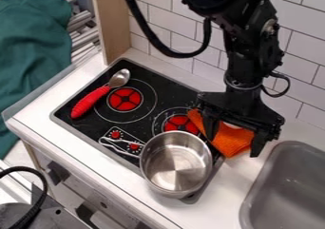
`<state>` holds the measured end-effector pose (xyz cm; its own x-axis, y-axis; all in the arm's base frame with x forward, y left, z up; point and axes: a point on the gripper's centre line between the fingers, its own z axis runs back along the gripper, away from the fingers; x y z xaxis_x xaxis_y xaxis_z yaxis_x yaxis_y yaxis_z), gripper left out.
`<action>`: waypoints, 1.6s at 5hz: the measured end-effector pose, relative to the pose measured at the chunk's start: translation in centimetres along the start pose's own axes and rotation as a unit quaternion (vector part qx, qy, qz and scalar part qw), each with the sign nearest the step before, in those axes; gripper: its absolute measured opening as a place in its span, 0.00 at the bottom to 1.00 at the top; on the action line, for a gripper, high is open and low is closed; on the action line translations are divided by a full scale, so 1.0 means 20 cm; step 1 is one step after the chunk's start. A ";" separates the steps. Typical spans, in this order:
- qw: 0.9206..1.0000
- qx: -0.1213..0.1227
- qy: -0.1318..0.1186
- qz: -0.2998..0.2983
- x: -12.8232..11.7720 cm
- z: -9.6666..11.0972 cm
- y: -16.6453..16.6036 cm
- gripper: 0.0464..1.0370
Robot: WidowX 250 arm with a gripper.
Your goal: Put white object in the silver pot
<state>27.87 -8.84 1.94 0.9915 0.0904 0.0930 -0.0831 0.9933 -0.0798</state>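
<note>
White object [232, 125], showing only as a pale sliver, lies between the spread jaws at the near edge of their black body, beside or on the orange cloth [230, 145], and it does not look clamped. It is probably light, but too much is hidden to judge whether it is stiff or slippery; a grip low on its two sides seems best, kept clear of the soft cloth, which could bunch up and come along. The silver pot [176, 168] stands beside the jaws, toward the camera and to the image-left, its mouth open upward.
</note>
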 end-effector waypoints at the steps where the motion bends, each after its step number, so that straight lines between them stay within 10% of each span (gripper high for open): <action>1: 1.000 0.008 0.019 -0.002 -0.03 -0.05 0.02 0.97; 6: 0.998 0.027 0.041 -0.037 0.38 -0.13 0.18 0.91; 8: 0.998 0.025 0.039 -0.041 0.39 -0.14 0.20 0.30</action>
<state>35.59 -4.38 -0.39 0.9998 0.0043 0.0203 -0.0037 0.9997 -0.0261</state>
